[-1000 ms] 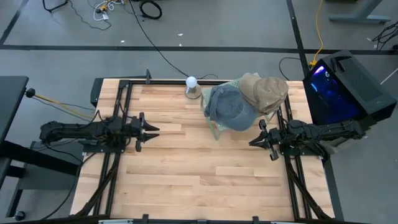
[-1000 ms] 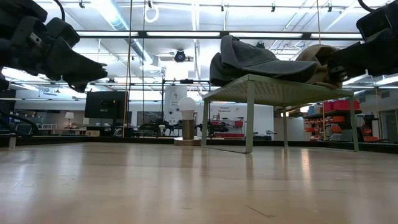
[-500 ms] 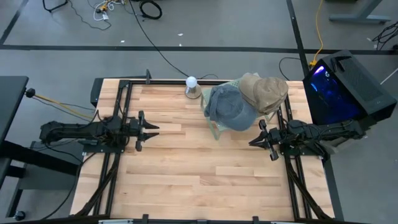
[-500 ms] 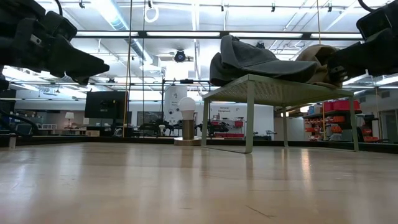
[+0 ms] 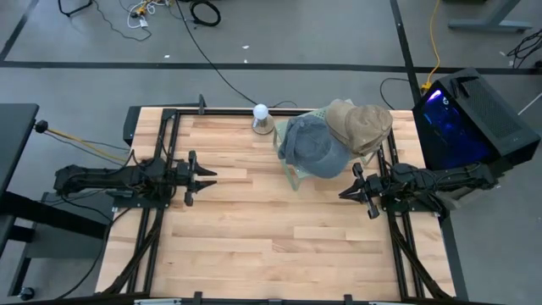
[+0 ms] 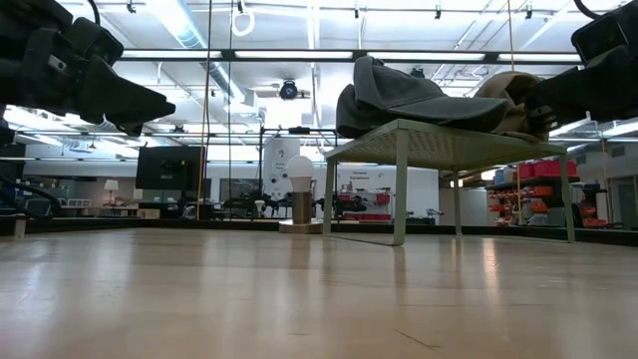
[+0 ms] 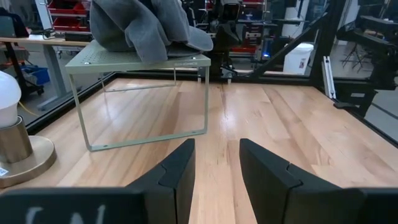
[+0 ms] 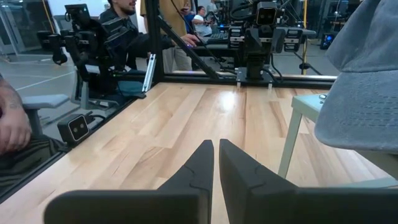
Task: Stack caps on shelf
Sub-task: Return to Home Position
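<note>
high view: the pale wood table [image 5: 254,229] stands on a grey floor strewn with cables, and a black box with blue light [image 5: 466,119] sits off its right edge. the shelf [image 5: 294,178] stands at the far side, right of centre, bearing the grey caps [image 5: 313,146] with the tan caps [image 5: 360,124] touching them. a bulb lamp [image 5: 261,111] stands just left of the shelf. the left gripper [image 5: 206,176] and right gripper [image 5: 345,193] hang well apart near the table's sides.

low view: a workshop hall with ceiling lights lies behind; the caps overhang the shelf top.

left wrist view: its fingers [image 7: 177,174] are parted, nothing between them.

right wrist view: its fingers [image 8: 199,165] are nearly pressed together, holding nothing. a person's hand [image 8: 12,127] shows beyond the table.
</note>
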